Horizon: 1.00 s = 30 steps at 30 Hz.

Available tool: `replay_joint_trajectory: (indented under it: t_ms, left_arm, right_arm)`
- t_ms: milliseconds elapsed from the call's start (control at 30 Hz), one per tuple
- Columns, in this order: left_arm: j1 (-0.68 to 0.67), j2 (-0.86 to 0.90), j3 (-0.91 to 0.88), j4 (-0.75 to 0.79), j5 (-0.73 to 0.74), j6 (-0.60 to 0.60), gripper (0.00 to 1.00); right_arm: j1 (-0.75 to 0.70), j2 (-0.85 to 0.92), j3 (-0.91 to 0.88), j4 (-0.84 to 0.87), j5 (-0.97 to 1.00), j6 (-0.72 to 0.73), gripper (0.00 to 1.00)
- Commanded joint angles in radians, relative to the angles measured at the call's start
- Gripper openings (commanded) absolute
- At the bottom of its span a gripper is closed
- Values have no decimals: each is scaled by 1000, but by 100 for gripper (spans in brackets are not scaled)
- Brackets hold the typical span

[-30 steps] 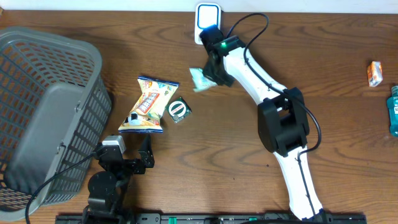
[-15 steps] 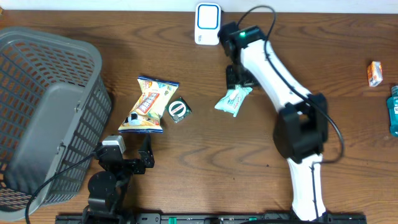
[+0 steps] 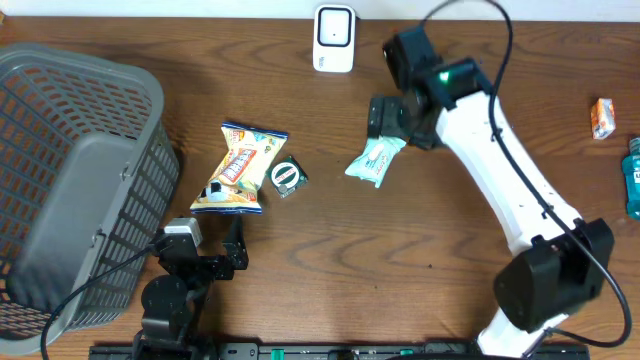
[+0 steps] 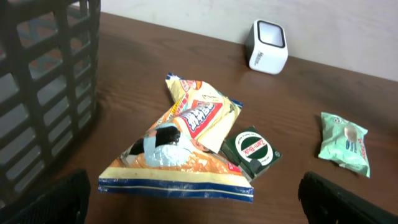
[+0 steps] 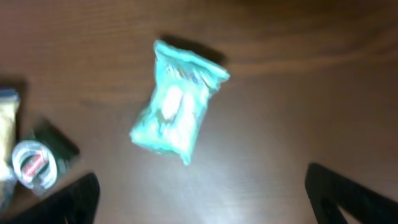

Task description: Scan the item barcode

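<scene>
A mint-green snack packet (image 3: 377,160) lies flat on the wooden table, right of centre. My right gripper (image 3: 380,118) hovers high above its far end, open and empty. In the right wrist view the packet (image 5: 177,102) lies ahead of the right gripper (image 5: 208,205), apart from both dark fingertips (image 5: 354,196). The white barcode scanner (image 3: 333,38) stands at the table's back edge. My left gripper (image 3: 236,250) rests open near the front, and in the left wrist view the left gripper (image 4: 199,211) faces a chips bag (image 4: 180,143).
A grey mesh basket (image 3: 60,170) fills the left side. The chips bag (image 3: 240,168) and a small green round-lidded pack (image 3: 287,177) lie left of centre. At the far right are an orange box (image 3: 602,117) and a blue bottle (image 3: 633,175).
My right gripper opened and let go of the mint-green packet, which now lies on the table. The right arm swung rightward, away from the scanner. The left arm stayed still.
</scene>
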Motion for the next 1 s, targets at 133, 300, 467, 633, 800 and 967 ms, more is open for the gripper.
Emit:
replay_joint_trajectory:
  t_ms: [133,300,467,633,800,967]
  left_arm:
    - [5,-4,-17,-21,10,-3,98]
    - [5,-4,-17,-21,10,-3,98]
    - [5,-4,-17,-21,10,-3,98]
    - [5,-4,-17,-21,10,-3,98]
    - [5,-4,-17,-21,10,-3,98]
    - [5,-4,-17,-21,10,-3,98]
  right_arm:
    - [1,39,-267,327,-69,192,90]
    - [3,119,-279,398,-68,237,90]
    - [2,191,-279,412,-94,249,82]
    - [0,225,-279,432,-94,252,57]
    - [-12,227,-278,424,-156,251,4]
    - [-69,219,-239,332,-528,203,1]
